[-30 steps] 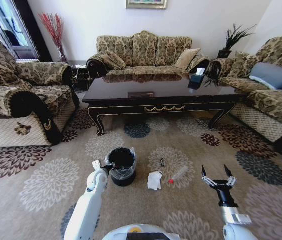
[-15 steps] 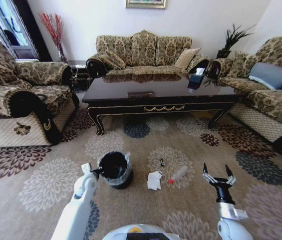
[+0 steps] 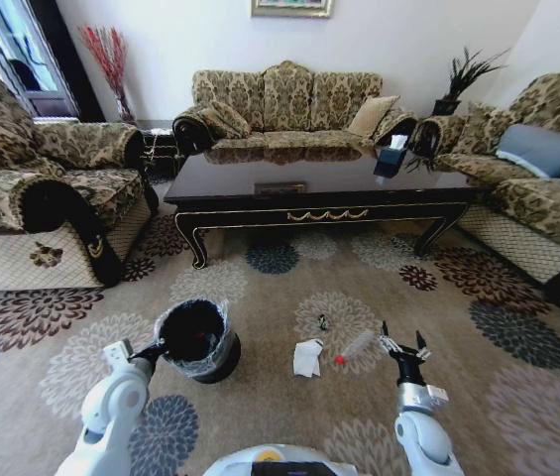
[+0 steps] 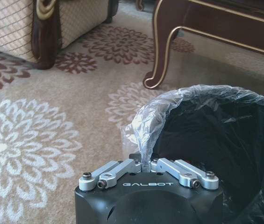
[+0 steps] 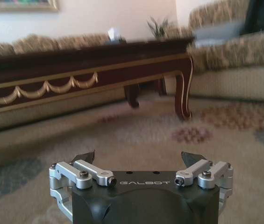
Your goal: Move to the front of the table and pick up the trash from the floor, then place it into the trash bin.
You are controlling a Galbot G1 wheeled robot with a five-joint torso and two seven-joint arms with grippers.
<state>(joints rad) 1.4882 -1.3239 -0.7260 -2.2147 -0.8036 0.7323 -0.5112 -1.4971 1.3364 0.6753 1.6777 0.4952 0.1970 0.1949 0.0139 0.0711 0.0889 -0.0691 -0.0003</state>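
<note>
left claw: clenched on translucent crinkled liner at rim of round black trash bin, tilted on patterned carpet | right claw: fingers spread, beside clear bottle | crumpled white tissue between bin and bottle | glossy dark surface beyond

- The table is glossy dark brown with gold scrollwork.
- The trash bin is black with a translucent greyish liner.
- The tissue is white.
- The bottle is clear with a red cap.
- The carpet is beige with floral medallions.
</note>
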